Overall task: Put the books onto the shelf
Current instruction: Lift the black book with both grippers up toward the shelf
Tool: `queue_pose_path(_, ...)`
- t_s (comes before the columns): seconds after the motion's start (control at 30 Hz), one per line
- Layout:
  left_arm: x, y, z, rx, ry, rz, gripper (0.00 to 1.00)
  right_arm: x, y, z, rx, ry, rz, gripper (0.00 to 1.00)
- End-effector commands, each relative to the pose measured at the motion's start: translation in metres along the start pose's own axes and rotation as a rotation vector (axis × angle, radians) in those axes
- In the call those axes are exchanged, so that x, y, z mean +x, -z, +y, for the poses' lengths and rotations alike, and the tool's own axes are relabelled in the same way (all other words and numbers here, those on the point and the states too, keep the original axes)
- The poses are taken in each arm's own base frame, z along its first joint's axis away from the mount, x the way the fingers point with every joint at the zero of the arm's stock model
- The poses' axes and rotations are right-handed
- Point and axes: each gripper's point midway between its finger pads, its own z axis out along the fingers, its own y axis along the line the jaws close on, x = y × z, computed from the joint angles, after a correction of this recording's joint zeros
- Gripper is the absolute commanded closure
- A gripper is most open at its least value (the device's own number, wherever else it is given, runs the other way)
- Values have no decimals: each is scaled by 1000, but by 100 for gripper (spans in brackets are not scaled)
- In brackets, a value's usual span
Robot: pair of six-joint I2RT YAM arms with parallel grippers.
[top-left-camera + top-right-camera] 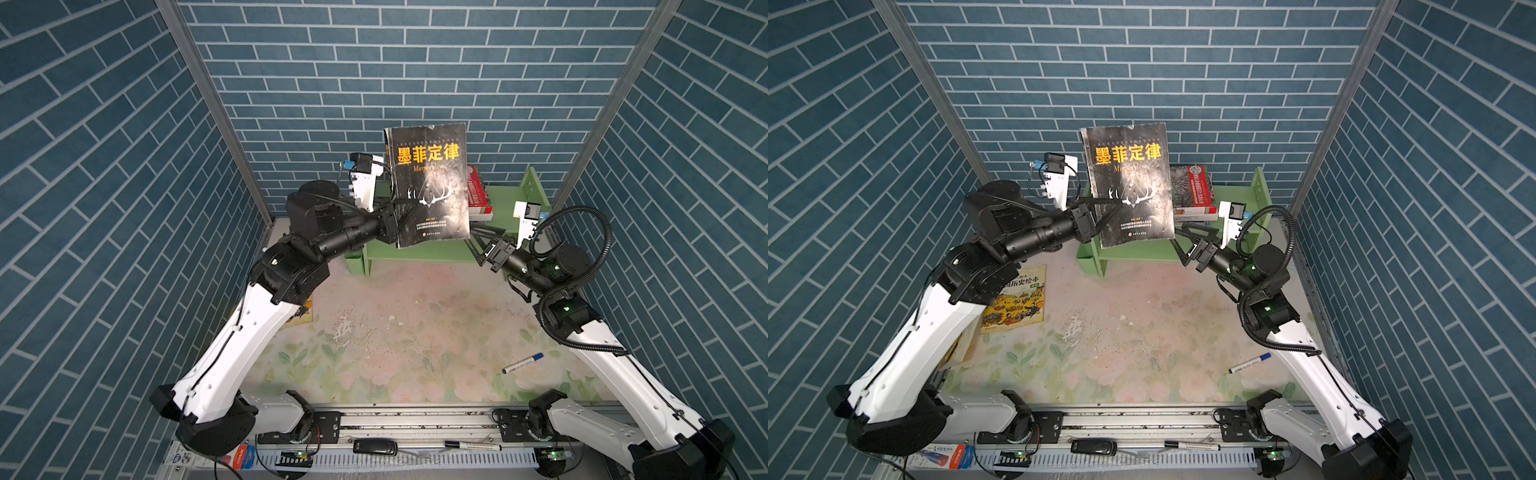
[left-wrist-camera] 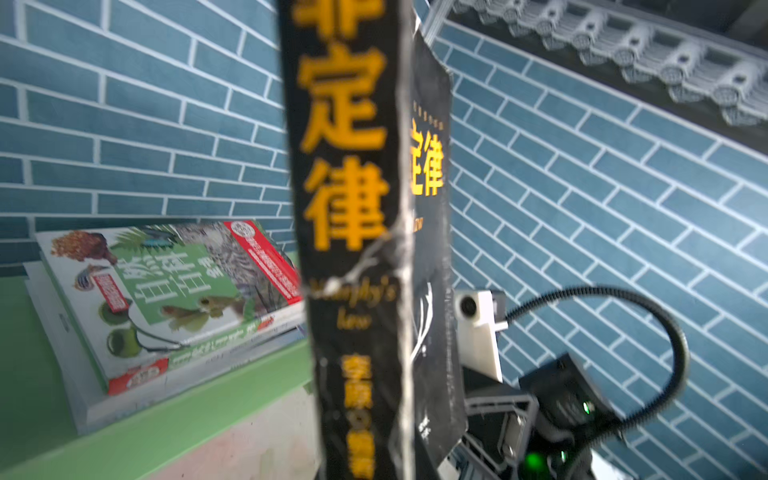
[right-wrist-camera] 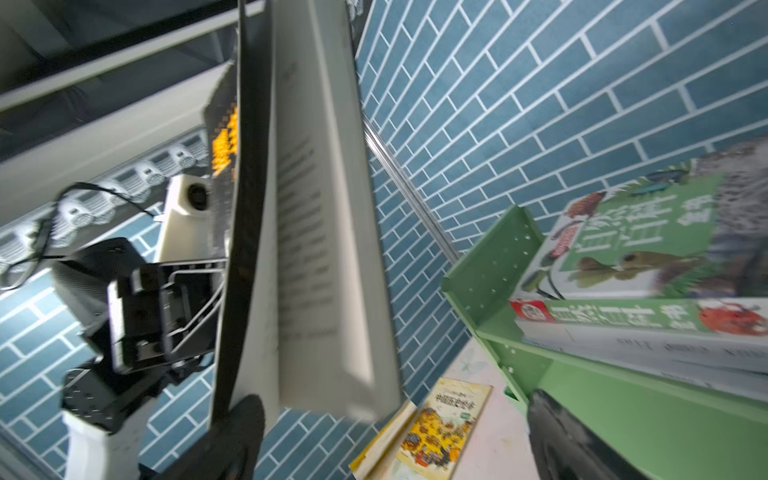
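My left gripper (image 1: 395, 224) (image 1: 1096, 220) is shut on the black book with orange characters (image 1: 430, 187) (image 1: 1129, 187) (image 2: 349, 208). It holds the book upright by its lower spine edge, above the light green shelf (image 1: 419, 249) (image 1: 1142, 253) (image 2: 166, 415) (image 3: 490, 274). My right gripper (image 1: 478, 237) (image 1: 1183, 235) (image 3: 399, 440) is open by the book's lower right corner, and the book's pages (image 3: 316, 208) hang loose close to one finger. A stack topped by the green botanical book (image 1: 478, 191) (image 1: 1192, 187) (image 2: 166, 282) (image 3: 640, 237) lies on the shelf's top tier.
A yellow illustrated book (image 1: 1017, 303) (image 3: 444, 428) lies on the table under my left arm, overlapping another yellowish book. A blue-capped marker pen (image 1: 523, 363) (image 1: 1249, 362) lies front right. Blue brick walls enclose the table on three sides.
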Motion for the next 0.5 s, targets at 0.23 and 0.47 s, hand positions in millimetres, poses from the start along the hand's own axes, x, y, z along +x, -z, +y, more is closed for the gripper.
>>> queue_pose_path(0.23,-79,-24,-10,100,154,-340,96,-21,-25,22,-236,-120,-122,2)
queue_pose_path(0.47,-74,-32,-6,128,198,-346,94,-26,-53,26,-283,-157,-118,2)
